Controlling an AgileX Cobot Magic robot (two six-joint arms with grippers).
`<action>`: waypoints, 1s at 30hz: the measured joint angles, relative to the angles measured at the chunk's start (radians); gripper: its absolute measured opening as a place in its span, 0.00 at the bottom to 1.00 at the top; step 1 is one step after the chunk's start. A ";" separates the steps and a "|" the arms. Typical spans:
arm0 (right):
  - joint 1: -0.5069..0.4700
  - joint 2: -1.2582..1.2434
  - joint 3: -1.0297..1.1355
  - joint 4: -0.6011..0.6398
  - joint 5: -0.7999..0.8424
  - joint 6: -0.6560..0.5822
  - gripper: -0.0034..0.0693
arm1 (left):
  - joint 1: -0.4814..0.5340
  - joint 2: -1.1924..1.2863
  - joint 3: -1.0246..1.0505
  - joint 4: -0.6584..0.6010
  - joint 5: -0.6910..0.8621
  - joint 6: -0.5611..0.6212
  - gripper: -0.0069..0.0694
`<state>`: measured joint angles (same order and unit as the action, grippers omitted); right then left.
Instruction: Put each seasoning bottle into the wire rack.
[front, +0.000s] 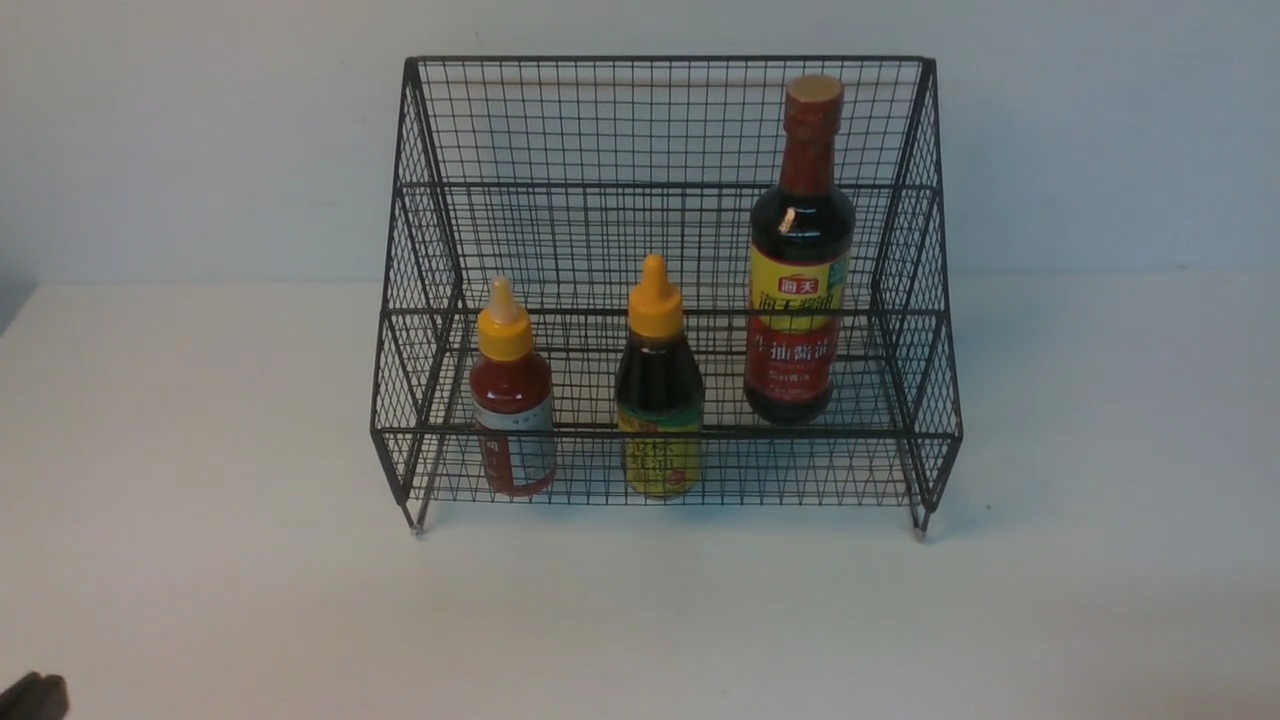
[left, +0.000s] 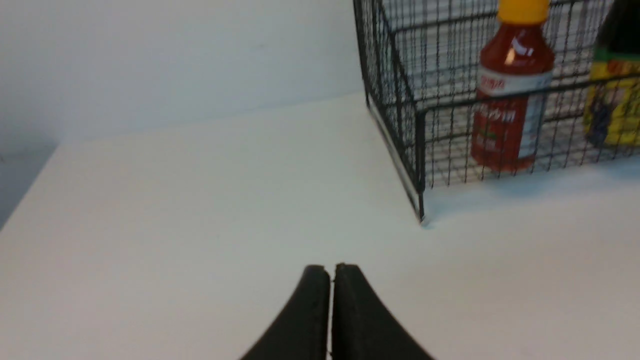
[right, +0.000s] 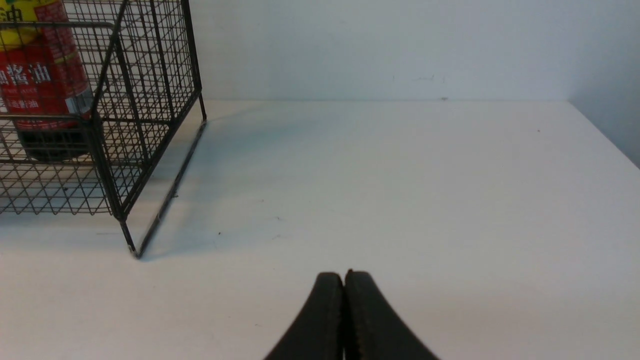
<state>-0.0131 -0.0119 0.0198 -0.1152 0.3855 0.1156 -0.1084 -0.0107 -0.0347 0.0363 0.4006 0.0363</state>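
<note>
Black left gripper (left: 330, 270) and right gripper (right: 344, 277), pressed together, low over table (front: 200, 500).

Black wire rack (front: 660, 190), matt white table (front: 200, 500)

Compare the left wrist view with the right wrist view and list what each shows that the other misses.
Only the left wrist view shows the red-sauce bottle and part of the dark yellow-label bottle, both upright inside the wire rack, plus the left end effector, shut and holding nothing.

Only the right wrist view shows the lower part of the tall dark bottle, standing in the rack on a higher tier, plus the right end effector, also shut and holding nothing.

Both show one end of the rack, the white table and the pale wall.
</note>
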 joint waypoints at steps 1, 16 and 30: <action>0.000 0.000 0.000 0.000 0.000 0.000 0.03 | 0.010 0.000 0.026 -0.008 -0.009 0.000 0.08; 0.000 0.000 0.000 0.000 0.000 0.000 0.03 | 0.019 0.000 0.061 -0.042 -0.015 -0.001 0.08; 0.000 0.000 0.000 0.000 0.000 0.000 0.03 | 0.019 0.000 0.061 -0.042 -0.015 -0.001 0.08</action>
<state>-0.0131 -0.0119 0.0198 -0.1152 0.3855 0.1156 -0.0892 -0.0107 0.0259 -0.0062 0.3852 0.0357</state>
